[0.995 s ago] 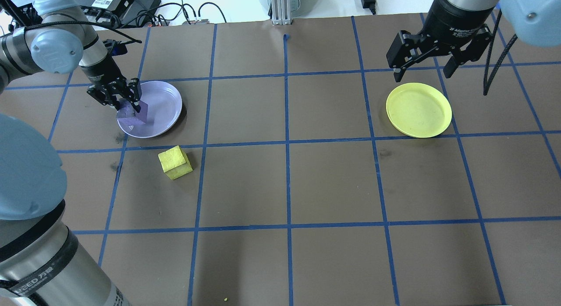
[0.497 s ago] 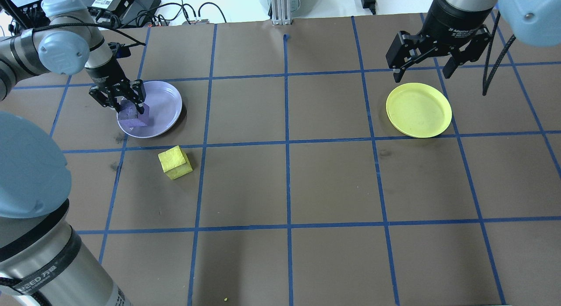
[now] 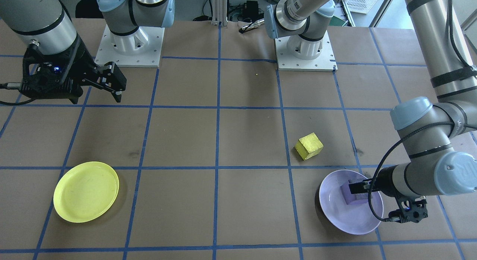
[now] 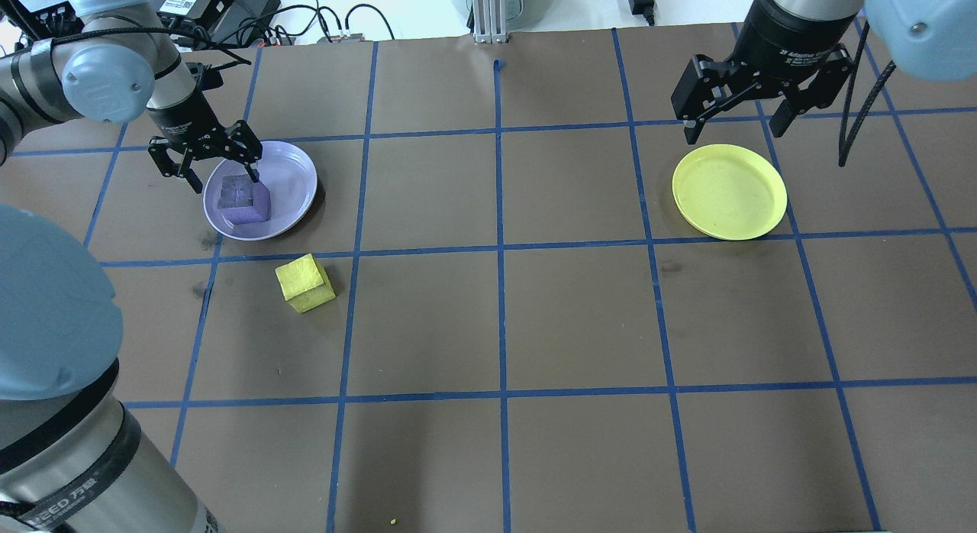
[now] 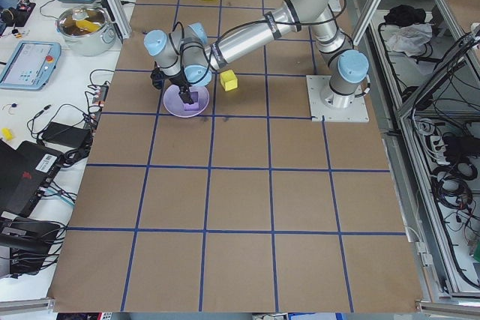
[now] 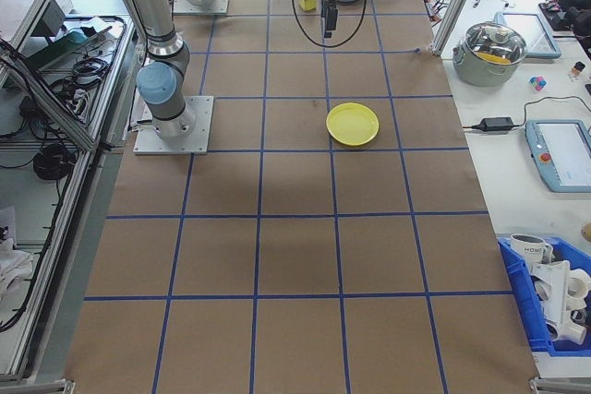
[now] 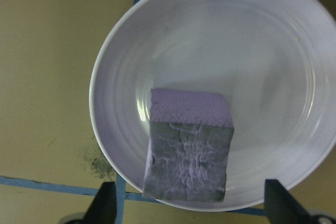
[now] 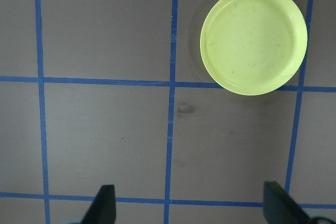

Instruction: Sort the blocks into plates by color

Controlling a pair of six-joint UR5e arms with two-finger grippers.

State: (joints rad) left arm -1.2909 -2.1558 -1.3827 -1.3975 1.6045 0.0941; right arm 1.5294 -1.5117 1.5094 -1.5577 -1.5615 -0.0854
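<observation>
Purple block point(image 4: 243, 198) lies flat in the lavender plate point(image 4: 294, 174), toward the rim nearest my left gripper point(image 4: 204, 161), whose fingers stand spread apart on either side of the block and clear of it; I judge this to be a release, the block resting on the plate by its own weight. Colour matches colour here, so this half of the sort looks done. My right gripper point(image 4: 735, 114) hangs empty, fingers wide, high above the bare table beside the yellow plate point(image 4: 729, 191), which holds nothing. Yellow block point(image 4: 304, 282) sits on the brown table point(image 4: 580, 327), just beside the lavender plate and well apart from the yellow plate. Between block and yellow plate I see only blue tape lines point(image 4: 500, 250) on the table. To reach the yellow block, my left gripper need not lift further to clear the lavender plate's rim.
</observation>
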